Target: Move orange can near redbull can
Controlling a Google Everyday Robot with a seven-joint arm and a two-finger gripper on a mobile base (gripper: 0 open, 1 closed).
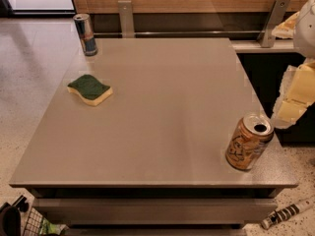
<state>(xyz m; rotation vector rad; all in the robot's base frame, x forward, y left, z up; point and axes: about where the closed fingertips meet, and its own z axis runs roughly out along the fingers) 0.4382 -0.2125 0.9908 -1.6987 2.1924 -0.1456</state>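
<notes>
Operator: Nearest the camera, item one: a striped rod [287, 214] lying on the speckled floor below the front right corner of the worktop [162, 132]. It is not part of the job.

Supervisor: Task item?

Operator: Orange can [248, 142], on the worktop at its near right corner, close to the front edge. It rests on its base, with the silver top and its opening showing. Its long axis reads as leaning, top toward the right, though that may only be the camera's slant.

Supervisor: Pincer?

Operator: The pincer [289, 111] is at the right edge of the view, just beside the can's top, up and to the right of it. I cannot tell whether it touches the can, but it is released, not clenched.

Supervisor: Destination?

Operator: Redbull can [85, 33], upright at the far left corner, well apart from the orange can and diagonally across from it. A green-topped sponge [90, 89] lies near it on the left side. In my judgement the approach runs down and left from pincer to can, then a long carry to the far left, skirting the sponge.
</notes>
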